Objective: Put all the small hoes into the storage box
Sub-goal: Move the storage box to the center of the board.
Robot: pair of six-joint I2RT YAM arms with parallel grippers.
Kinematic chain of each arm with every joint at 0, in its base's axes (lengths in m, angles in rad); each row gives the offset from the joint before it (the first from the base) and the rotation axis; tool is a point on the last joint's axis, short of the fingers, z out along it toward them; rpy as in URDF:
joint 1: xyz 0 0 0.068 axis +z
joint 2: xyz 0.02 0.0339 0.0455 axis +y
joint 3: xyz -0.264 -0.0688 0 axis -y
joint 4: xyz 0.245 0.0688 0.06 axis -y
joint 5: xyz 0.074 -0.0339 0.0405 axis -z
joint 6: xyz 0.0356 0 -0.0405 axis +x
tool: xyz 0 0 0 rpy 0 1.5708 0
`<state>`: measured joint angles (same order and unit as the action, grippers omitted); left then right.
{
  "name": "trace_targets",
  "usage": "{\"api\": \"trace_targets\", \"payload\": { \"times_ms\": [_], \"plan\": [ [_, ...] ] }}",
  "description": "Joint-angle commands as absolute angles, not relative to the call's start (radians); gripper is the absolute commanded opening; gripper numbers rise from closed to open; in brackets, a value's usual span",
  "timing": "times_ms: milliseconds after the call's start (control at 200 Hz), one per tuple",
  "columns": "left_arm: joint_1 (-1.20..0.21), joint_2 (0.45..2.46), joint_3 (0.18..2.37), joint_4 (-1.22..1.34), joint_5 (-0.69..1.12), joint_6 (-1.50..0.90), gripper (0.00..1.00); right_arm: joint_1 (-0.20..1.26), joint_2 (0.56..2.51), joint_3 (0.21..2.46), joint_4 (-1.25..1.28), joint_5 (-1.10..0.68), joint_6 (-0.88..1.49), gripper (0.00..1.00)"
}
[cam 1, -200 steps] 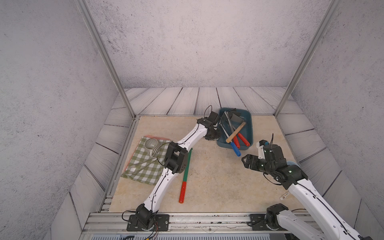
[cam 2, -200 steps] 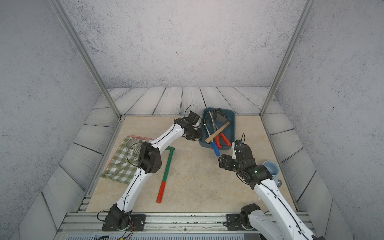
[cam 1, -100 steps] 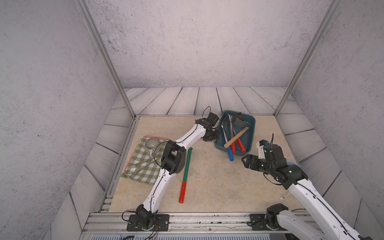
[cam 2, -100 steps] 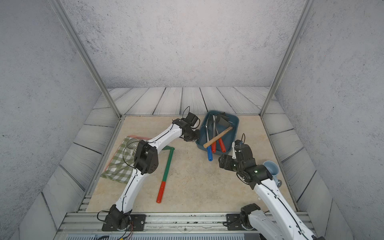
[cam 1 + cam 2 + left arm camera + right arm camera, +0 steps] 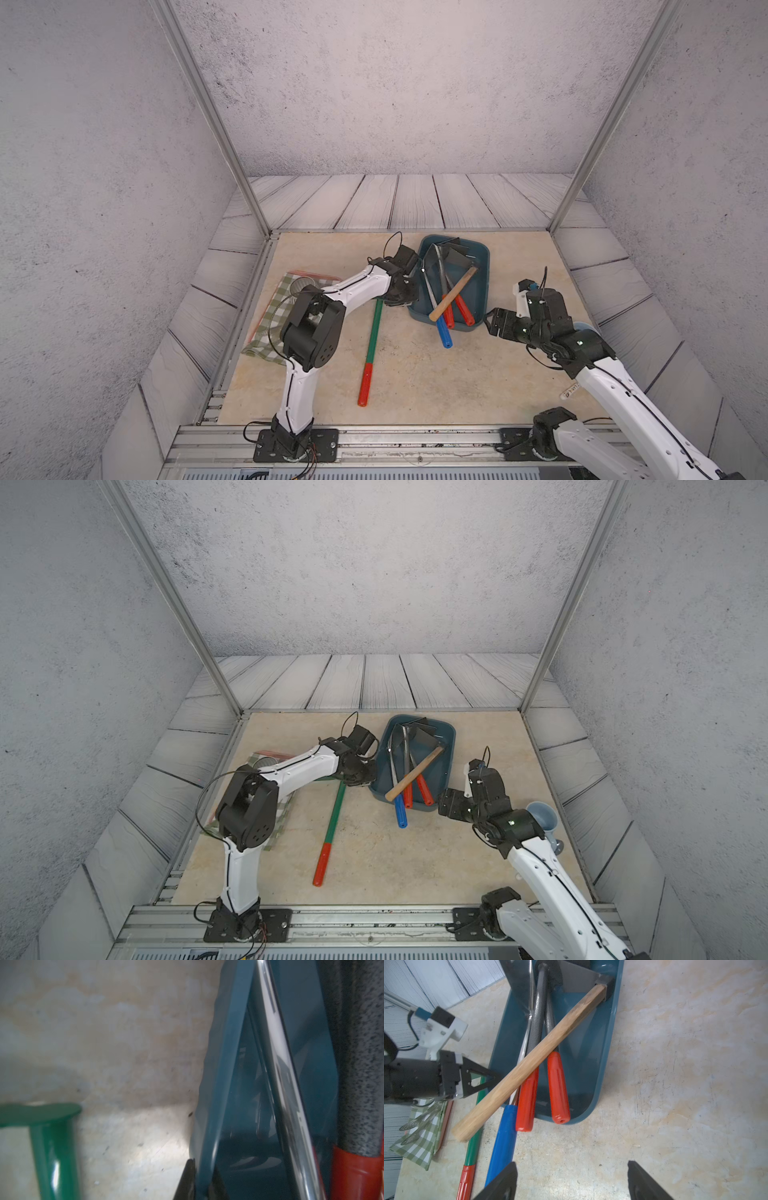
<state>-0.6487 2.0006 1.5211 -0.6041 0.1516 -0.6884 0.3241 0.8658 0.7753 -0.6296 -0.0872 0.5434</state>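
Fingertips of the left gripper are pinching the rolled rim of the storage box on its own arm's side, one outside the wall and one inside. Jaws of the right gripper are standing wide apart over bare table just beside the box's near end, and they are gripping nothing. Inside the box the small hoe is lying diagonally on top of the pile, its flat grey blade resting at the far end against the wall on the right arm's side, its wooden handle crossing the others and jutting out past the rim. Beneath it two red-handled tools are lying lengthwise with their grips poking over the near edge, and the blue-handled tool is reaching furthest out onto the table. A green tool with a red grip is lying on the table outside the box, beside the left arm; its head is blurred in the wrist view and is perhaps a flat plate.
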Motion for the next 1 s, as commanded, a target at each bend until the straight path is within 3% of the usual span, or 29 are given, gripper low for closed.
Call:
{"api": "trace_targets", "payload": {
  "times_ms": [0, 235, 440, 525, 615, 666, 716, 826, 996],
  "plan": [
    [-0.660, 1.905, 1.429, -0.579, 0.087, -0.727, 0.00, 0.320, 0.877, 0.782, -0.613, -0.102, 0.545, 0.84],
    [-0.683, 1.830, 1.314, -0.548, 0.070, -0.740, 0.00, 0.321, 0.884, 0.784, -0.597, -0.113, 0.545, 0.84],
    [-0.683, 1.880, 1.347, -0.554, 0.134, -0.726, 0.00, 0.319, 0.890, 0.790, -0.598, -0.124, 0.545, 0.84],
    [-0.683, 1.864, 1.324, -0.539, 0.143, -0.728, 0.14, 0.320, 0.885, 0.792, -0.601, -0.119, 0.540, 0.84],
    [-0.680, 1.839, 1.320, -0.562, 0.139, -0.711, 0.19, 0.319, 0.886, 0.790, -0.598, -0.121, 0.538, 0.84],
    [-0.677, 1.828, 1.325, -0.588, 0.135, -0.698, 0.30, 0.320, 0.889, 0.789, -0.593, -0.127, 0.538, 0.83],
    [-0.674, 1.813, 1.331, -0.609, 0.137, -0.689, 0.35, 0.320, 0.894, 0.788, -0.589, -0.134, 0.538, 0.84],
    [-0.669, 1.771, 1.334, -0.636, 0.126, -0.667, 0.58, 0.321, 0.900, 0.790, -0.585, -0.137, 0.538, 0.84],
    [-0.655, 1.723, 1.374, -0.777, 0.114, -0.581, 0.64, 0.320, 0.898, 0.793, -0.584, -0.141, 0.538, 0.84]
  ]
}}
